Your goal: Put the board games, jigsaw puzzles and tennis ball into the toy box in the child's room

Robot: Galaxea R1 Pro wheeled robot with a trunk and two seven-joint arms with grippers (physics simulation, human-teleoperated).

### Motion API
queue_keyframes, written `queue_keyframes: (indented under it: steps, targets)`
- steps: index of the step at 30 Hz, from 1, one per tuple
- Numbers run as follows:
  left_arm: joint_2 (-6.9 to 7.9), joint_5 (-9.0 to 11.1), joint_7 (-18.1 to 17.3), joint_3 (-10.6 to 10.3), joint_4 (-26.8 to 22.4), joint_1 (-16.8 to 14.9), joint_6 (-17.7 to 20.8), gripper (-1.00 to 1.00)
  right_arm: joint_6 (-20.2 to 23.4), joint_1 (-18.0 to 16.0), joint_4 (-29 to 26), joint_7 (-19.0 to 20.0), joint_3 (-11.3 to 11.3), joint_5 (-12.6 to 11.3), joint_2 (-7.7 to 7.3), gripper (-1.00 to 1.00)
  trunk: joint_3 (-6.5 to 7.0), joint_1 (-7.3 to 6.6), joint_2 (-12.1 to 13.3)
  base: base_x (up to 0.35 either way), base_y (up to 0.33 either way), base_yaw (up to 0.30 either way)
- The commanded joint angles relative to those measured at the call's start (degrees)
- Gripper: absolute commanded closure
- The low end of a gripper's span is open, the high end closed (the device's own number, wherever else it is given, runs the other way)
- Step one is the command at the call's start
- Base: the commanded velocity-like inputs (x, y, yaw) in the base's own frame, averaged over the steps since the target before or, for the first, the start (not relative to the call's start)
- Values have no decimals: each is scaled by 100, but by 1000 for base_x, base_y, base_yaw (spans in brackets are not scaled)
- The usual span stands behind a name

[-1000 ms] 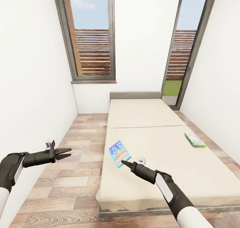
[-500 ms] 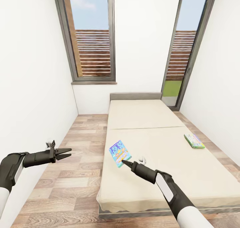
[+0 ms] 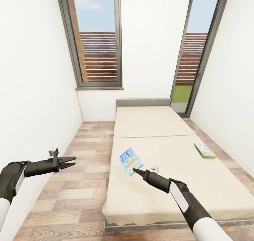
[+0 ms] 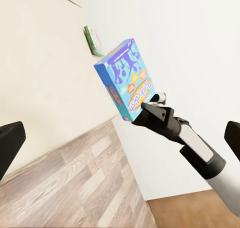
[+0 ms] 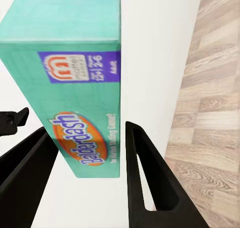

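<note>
Over the near end of the bed [image 3: 155, 128], the right hand [image 3: 135, 170] has its fingers pinching the bottom edge of the blue board game [image 3: 130, 161], lifted clear of the mattress. The second board game [image 3: 205, 150], the green one, lies flat by the bed's right edge. The left hand [image 3: 70, 162] hangs spread and empty over the floor beside the bed. My worry: that's a thin edge grip, so the box could pivot or slip out during a fast turn.
</note>
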Motion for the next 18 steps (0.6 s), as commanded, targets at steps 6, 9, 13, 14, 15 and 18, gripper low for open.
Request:
queue_keyframes:
  steps: [6, 9, 13, 14, 15, 18]
  targets:
    - [9, -19, -29, 4, -2, -5, 61, -100, 36, 23, -259, -15, 19, -52, -34, 100, 123, -132, 238, -42, 0, -114]
    - [12, -19, -29, 4, -2, -6, 61, -100, 36, 29, -294, -14, 22, -58, -37, 100, 195, -198, 359, -242, 0, -202]
    - [11, -19, -29, 4, -2, -6, 68, -100, 36, 34, -305, -1, 19, -65, -38, 100, 291, -286, 519, -116, 0, -216]
    - [10, -19, -29, 4, -2, -6, 68, -100, 36, 34, -305, 0, 20, -65, -38, 100, 316, -308, 559, -36, 0, -219]
    - [8, -19, -29, 4, -2, -6, 69, -100, 36, 34, -306, 2, 22, -65, -38, 100, 340, -330, 599, -23, 0, -219]
    - [6, -19, -29, 4, -2, -6, 69, -100, 36, 35, -306, 15, 23, -65, -38, 100, 413, -396, 720, -11, 0, -220]
